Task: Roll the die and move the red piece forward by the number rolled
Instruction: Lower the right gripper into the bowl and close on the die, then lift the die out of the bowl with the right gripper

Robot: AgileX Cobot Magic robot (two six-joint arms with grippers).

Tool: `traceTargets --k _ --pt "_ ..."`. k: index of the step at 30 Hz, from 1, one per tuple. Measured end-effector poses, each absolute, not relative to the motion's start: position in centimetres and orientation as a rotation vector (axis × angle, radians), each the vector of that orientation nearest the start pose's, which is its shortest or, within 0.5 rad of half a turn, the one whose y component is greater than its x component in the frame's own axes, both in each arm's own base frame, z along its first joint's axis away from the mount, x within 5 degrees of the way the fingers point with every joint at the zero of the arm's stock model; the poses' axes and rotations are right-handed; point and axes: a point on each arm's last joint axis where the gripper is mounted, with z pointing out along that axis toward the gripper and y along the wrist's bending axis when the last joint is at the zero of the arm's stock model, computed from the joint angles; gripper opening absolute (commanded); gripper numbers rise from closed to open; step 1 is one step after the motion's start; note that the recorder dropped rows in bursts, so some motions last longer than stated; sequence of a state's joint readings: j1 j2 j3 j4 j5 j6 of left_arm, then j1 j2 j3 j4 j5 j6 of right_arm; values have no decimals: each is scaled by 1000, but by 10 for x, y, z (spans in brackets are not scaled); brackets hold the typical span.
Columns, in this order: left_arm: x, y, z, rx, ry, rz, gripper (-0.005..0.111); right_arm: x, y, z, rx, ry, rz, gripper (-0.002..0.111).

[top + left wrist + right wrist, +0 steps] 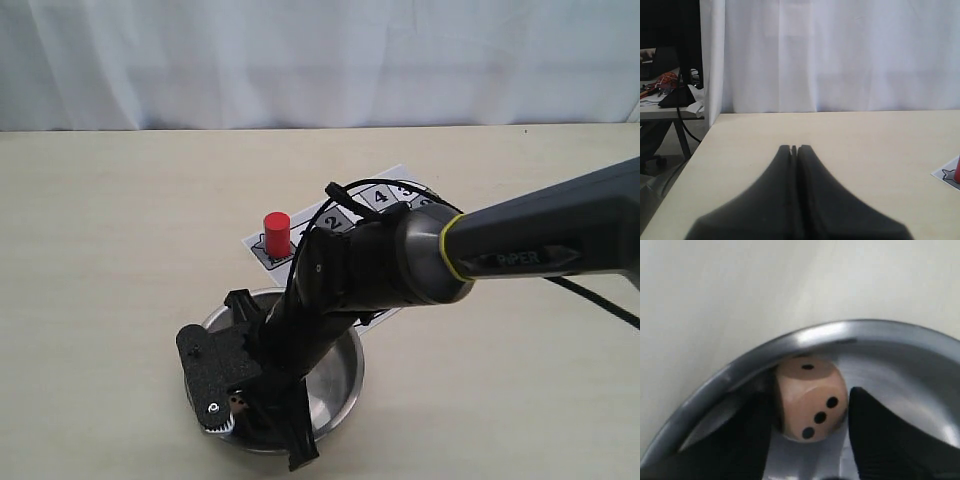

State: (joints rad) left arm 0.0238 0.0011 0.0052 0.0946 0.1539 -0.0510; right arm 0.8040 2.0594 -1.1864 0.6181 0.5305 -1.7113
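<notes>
The die (810,397), a light-tan wooden cube, lies in the steel bowl (840,332) against its wall, one face showing three pips and another showing one. My right gripper (809,404) is down in the bowl, open, with a finger on each side of the die. One finger touches it, while the other stands a little apart. In the exterior view the die (238,402) peeks out between the fingers of the right gripper (245,410). The red piece (276,232) stands upright on the numbered board (385,195). My left gripper (795,148) is shut and empty over bare table.
The bowl (350,370) sits near the table's front edge, just in front of the board. My right arm (520,240) reaches across from the right over the board. In the left wrist view the board's corner (946,175) and the red piece (957,170) show at the right edge of the picture.
</notes>
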Motion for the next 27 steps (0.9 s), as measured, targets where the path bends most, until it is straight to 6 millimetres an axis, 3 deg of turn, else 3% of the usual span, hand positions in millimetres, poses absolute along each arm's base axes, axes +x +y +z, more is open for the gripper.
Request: traceTargets --k 6,15,27 --pt "56 3 197 4 1644 63 0 251 298 110 -2315 1461 317 4" --pt "56 3 197 4 1644 63 0 256 300 114 -2263 1449 252 4" --pt "56 3 197 4 1644 63 0 255 295 179 -1976 1612 261 4"
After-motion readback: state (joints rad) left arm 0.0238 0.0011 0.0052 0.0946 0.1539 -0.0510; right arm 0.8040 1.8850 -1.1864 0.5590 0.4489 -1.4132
